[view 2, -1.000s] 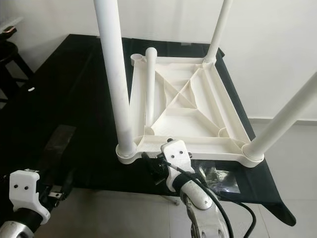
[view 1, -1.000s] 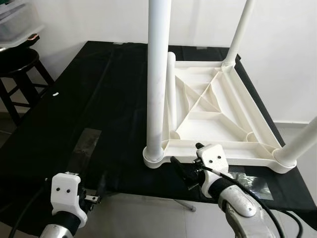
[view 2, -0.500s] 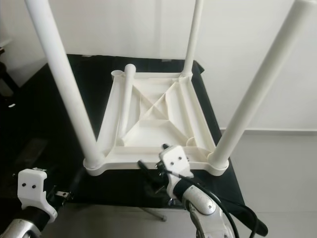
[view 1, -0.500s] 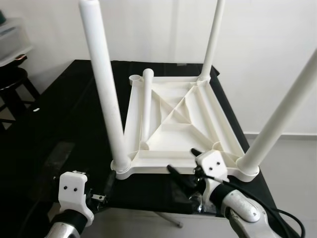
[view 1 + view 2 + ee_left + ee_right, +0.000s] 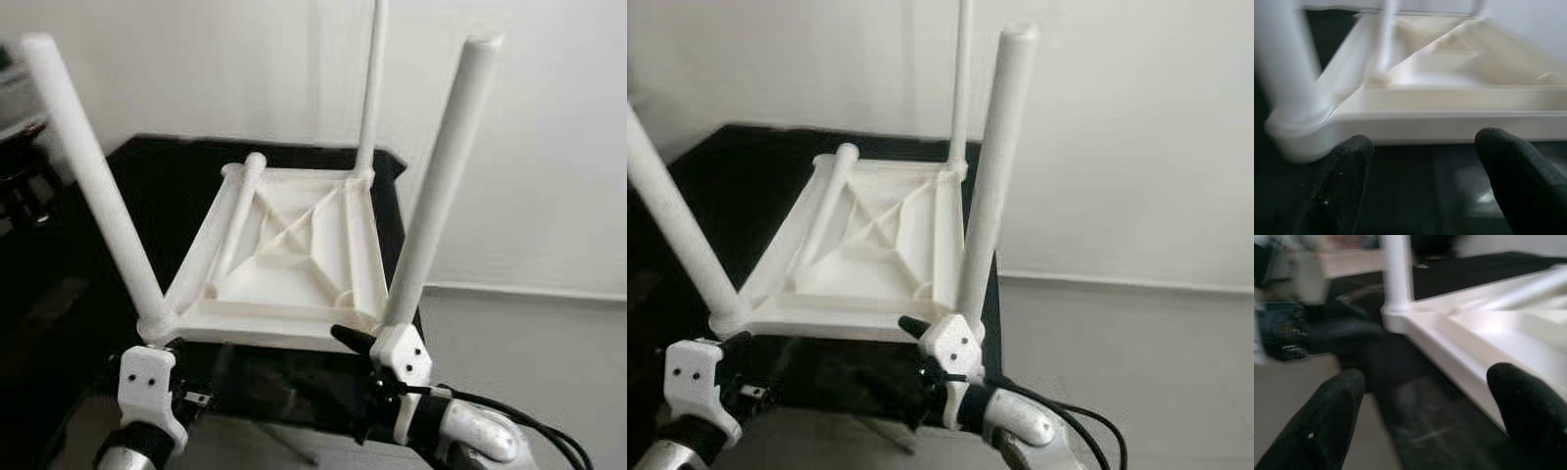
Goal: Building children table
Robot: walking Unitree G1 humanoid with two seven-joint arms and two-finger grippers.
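White plastic, upside down: the children's table top (image 5: 294, 264) lies flat on the black work table (image 5: 147, 186) ahead of us, its ribbed underside facing up. Three legs stand in its corner sockets: the near left leg (image 5: 93, 186) at about ten o'clock, the near right leg (image 5: 436, 186) at one o'clock, and the far right leg (image 5: 370, 88) at twelve. A fourth, loose leg (image 5: 233, 215) lies slanted in the tray along its left side, reaching toward the far left corner.

Our left gripper (image 5: 1420, 181) hovers at seven o'clock, fingers spread wide, with nothing between them, just short of the near edge and the left corner socket. Our right gripper (image 5: 1425, 411) sits at five o'clock beside the near right corner, likewise spread wide and holding nothing.
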